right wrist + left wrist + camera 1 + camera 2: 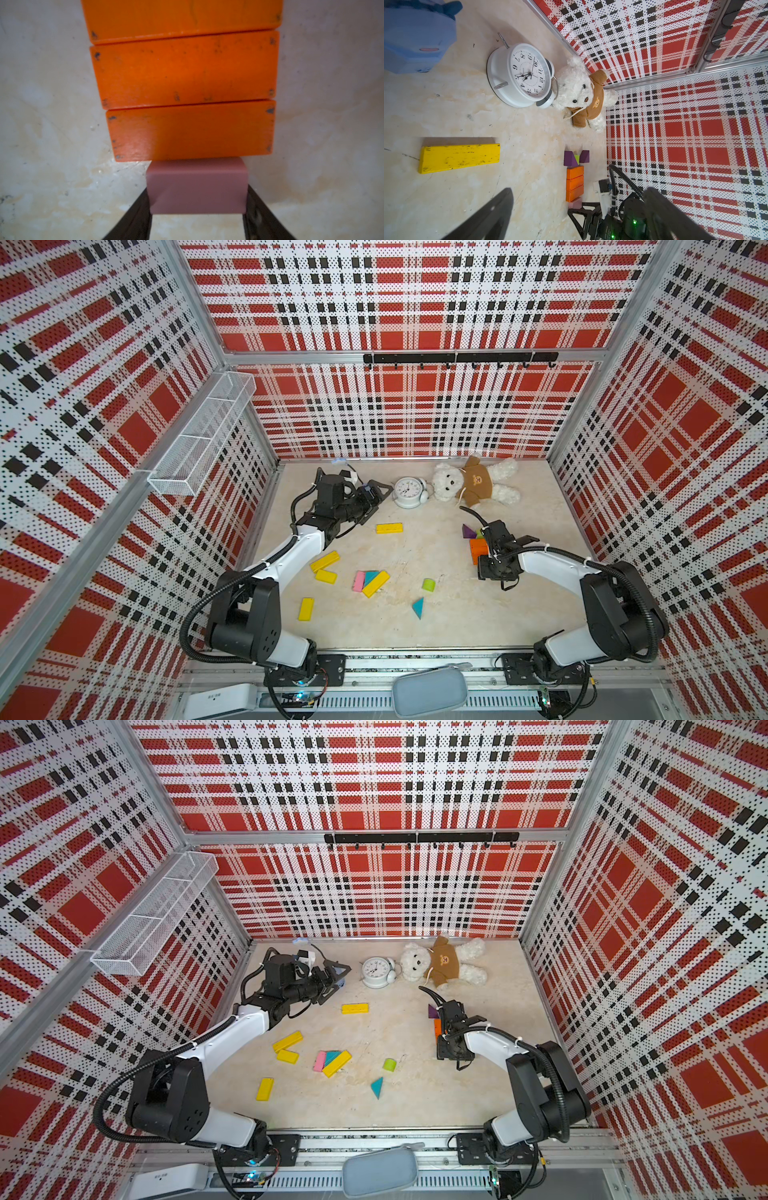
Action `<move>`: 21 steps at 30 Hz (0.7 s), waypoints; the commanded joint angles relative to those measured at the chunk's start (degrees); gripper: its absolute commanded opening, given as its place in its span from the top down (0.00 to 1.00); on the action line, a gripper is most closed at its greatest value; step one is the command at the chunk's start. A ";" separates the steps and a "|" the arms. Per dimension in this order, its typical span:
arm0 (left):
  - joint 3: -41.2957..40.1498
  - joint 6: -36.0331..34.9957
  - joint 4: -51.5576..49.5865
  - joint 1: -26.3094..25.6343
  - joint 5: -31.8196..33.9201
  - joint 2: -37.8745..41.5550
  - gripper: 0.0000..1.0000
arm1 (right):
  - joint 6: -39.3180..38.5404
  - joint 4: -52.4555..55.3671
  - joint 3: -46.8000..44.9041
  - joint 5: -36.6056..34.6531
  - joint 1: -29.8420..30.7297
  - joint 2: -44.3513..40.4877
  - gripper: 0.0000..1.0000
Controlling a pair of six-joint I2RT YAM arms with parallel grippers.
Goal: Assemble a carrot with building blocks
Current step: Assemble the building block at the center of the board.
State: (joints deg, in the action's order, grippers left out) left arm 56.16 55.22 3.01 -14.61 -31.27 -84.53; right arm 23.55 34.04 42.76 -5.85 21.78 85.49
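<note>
enclosing it all, red plaid walls (pixel 415 414) ring a pale marbled table (pixel 457 626), where a teddy bear (pixel 473 483) and white clock (pixel 406 492) sit at the back near the left gripper (pixel 376 501), spread wide and empty. the right arm (pixel 552 560) partly covers the orange bars (pixel 478 549) in both top views; the right wrist view shows the right gripper (pixel 197 199) clamped on a pink block (pixel 197 185) touching the last bar.

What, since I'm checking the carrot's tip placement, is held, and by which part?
The right gripper holds the pink block between its jaws, by two opposite side faces; the left gripper, open, holds nothing.
</note>
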 commanded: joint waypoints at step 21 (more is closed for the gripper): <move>0.53 -0.73 1.13 -0.36 -1.34 -0.58 0.00 | -0.43 -0.84 0.63 -1.17 -0.16 0.66 0.32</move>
State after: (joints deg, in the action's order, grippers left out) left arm 56.16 55.02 3.01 -14.63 -31.59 -84.53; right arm 23.55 33.95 42.85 -6.09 21.78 85.56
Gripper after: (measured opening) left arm 0.993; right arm 0.673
